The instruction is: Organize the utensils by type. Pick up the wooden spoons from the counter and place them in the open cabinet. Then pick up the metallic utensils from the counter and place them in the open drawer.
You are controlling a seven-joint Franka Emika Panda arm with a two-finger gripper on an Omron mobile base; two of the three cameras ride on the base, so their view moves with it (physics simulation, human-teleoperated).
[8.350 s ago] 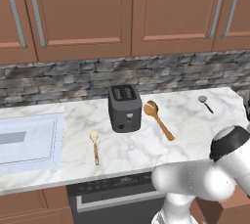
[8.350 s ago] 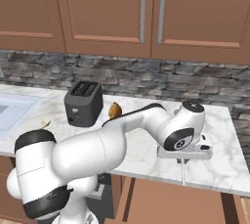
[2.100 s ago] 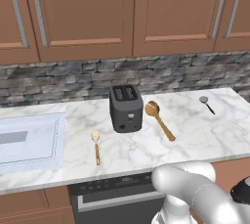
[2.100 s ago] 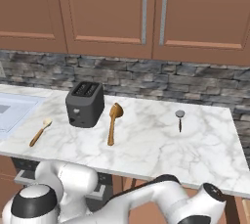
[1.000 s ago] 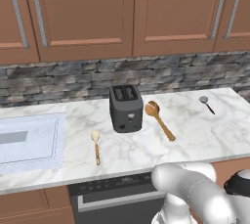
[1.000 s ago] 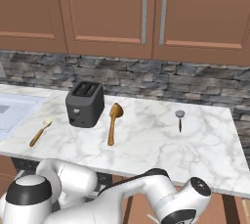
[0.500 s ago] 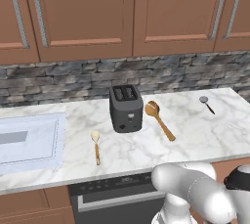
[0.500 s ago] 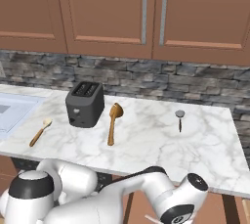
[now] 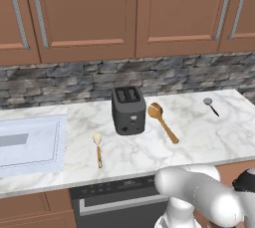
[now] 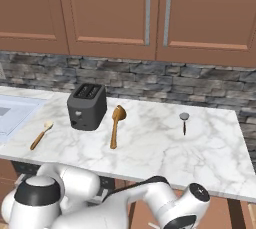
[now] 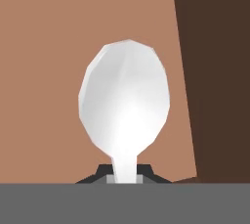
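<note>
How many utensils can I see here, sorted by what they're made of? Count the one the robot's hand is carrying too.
Wooden spoons: 2, the long golden-brown spoon and the short pale-bowled spoon, both on the counter.
Metal utensils: 2, the small dark-handled one on the counter and the silver spoon in the hand.
Total: 4

White surface (image 9: 209,137) with grey marble veining; black toaster (image 9: 128,110); golden-brown wooden spoon (image 9: 162,120); shorter spoon (image 9: 97,148) with cream bowl, tan handle; shiny silver-white metal spoon (image 11: 124,110); brown cabinets (image 9: 134,13); grey stone backsplash (image 9: 64,80).
</note>
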